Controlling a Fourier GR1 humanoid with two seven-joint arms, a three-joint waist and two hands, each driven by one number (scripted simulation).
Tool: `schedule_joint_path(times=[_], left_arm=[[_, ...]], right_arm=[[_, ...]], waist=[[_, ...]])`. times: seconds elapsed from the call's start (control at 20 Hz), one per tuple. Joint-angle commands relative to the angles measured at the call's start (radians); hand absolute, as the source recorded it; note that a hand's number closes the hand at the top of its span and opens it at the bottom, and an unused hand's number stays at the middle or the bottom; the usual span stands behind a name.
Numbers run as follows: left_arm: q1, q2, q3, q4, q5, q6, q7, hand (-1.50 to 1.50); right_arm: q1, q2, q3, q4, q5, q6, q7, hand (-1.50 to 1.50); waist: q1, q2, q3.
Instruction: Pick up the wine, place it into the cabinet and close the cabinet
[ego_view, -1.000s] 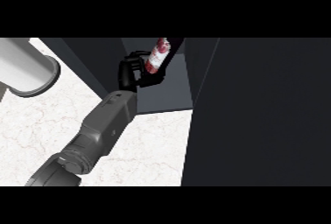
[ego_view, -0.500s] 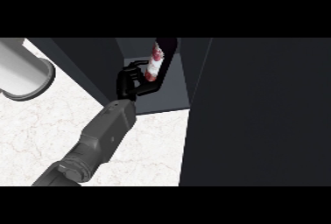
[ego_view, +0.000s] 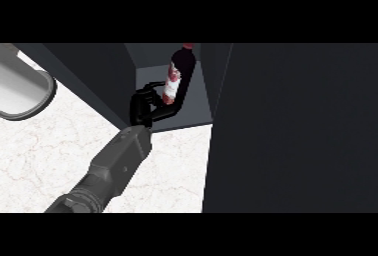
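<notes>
The wine bottle is dark, with a red and white label, and stands nearly upright inside the open cabinet, close to its shelf floor. My left hand reaches in from the lower left. Its fingers and thumb are curled round the bottle's lower part, so the bottle's base is hidden. The cabinet's dark door hangs open and fills the right side of the view. My right hand does not show.
A pale grey cylinder lies at the upper left on the white marble counter. The cabinet's dark left wall runs beside my forearm. The open door blocks everything to the right.
My left hand has come a little lower in the view with the bottle. The bottle now stands straighter and more of it shows inside the cabinet.
</notes>
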Motion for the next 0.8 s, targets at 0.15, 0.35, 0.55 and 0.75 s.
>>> schedule_joint_path(times=[0.15,0.35,0.55,0.75], left_arm=[[0.029,0.0,-0.027,-0.007,0.022,0.015,0.007,1.5],[0.041,0.0,-0.042,-0.023,0.034,0.055,-0.024,1.5],[0.05,0.0,-0.06,-0.028,0.042,0.054,-0.017,1.5],[0.01,0.0,-0.066,-0.047,0.058,0.065,0.001,1.5]], right_arm=[[-0.002,0.016,0.031,-0.014,-0.015,-0.001,0.013,-1.5],[0.004,0.011,0.001,0.001,-0.04,0.019,-0.017,-1.5],[0.003,0.005,-0.013,-0.009,-0.049,0.008,0.013,-1.5],[0.027,0.025,-0.013,-0.013,-0.049,0.008,-0.015,-1.5]], waist=[[-0.018,-0.001,-0.002],[-0.033,0.003,-0.001],[-0.034,0.0,-0.001],[-0.014,-0.002,0.0]])
